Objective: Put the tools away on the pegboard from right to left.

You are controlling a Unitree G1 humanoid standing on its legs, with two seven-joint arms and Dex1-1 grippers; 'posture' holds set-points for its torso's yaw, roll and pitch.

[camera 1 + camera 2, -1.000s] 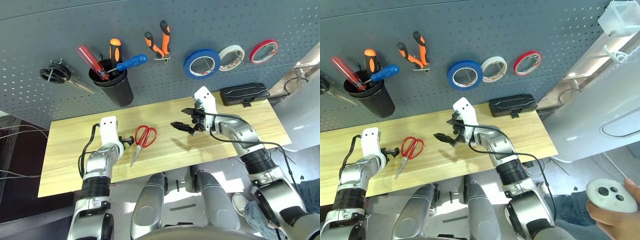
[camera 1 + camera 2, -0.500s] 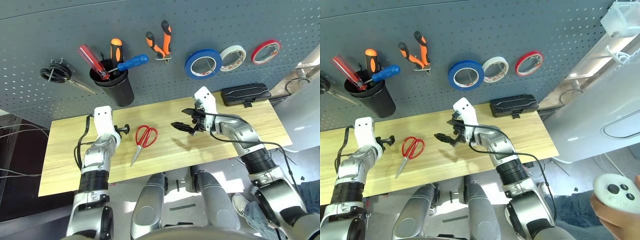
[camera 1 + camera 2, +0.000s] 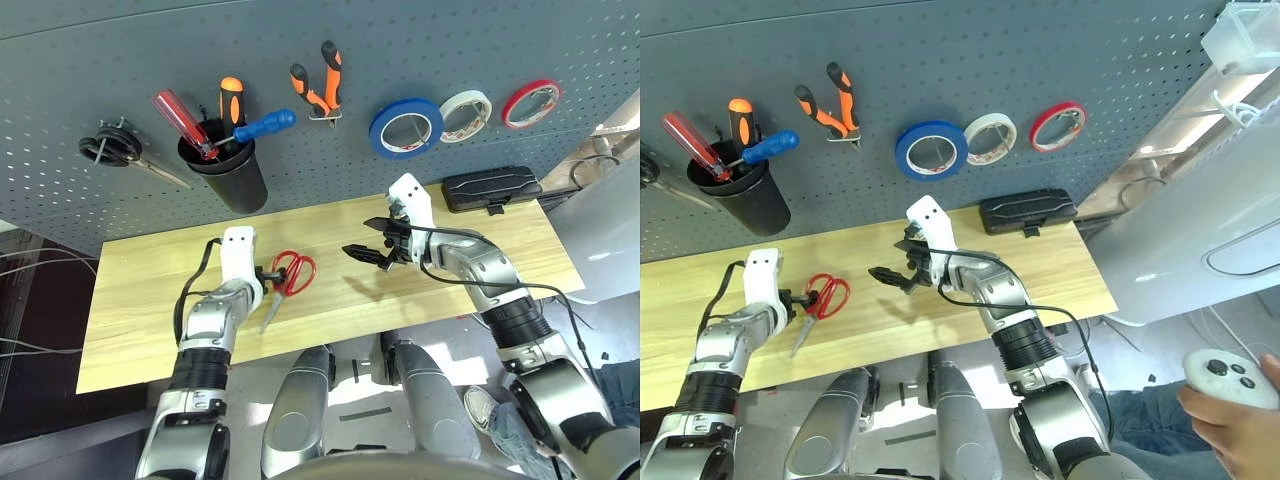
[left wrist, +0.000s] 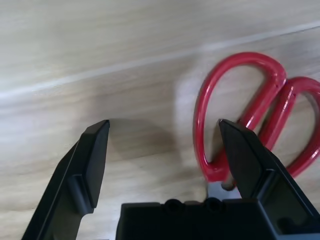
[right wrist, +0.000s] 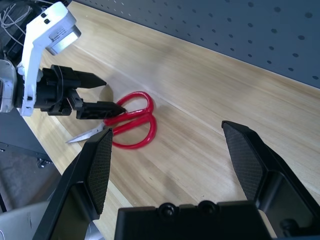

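Observation:
The red-handled scissors [image 3: 291, 272] lie flat on the wooden table [image 3: 150, 290], blades pointing toward its front edge. My left gripper [image 3: 271, 274] is open right at their handles; in the left wrist view one finger [image 4: 243, 157] overlaps the near handle loop of the scissors [image 4: 240, 97], the other finger [image 4: 94, 152] stands over bare wood. My right gripper [image 3: 366, 250] hovers open and empty over the table's middle. On the pegboard [image 3: 420, 50] hang the blue tape roll [image 3: 405, 128] and the orange-and-black pliers [image 3: 320, 85]. The blue-handled screwdriver [image 3: 262, 125] sticks out of the black cup [image 3: 235, 175].
Black-handled scissors [image 3: 115, 148] hang at the pegboard's left; white tape [image 3: 463, 115] and red tape [image 3: 528, 102] hang at its right. A black case [image 3: 490, 188] lies at the table's back right. A person's hand holds a controller [image 3: 1230, 385] off the table's right.
My left gripper has swung right and come up against the scissors' handles, staying open. The right arm has not moved.

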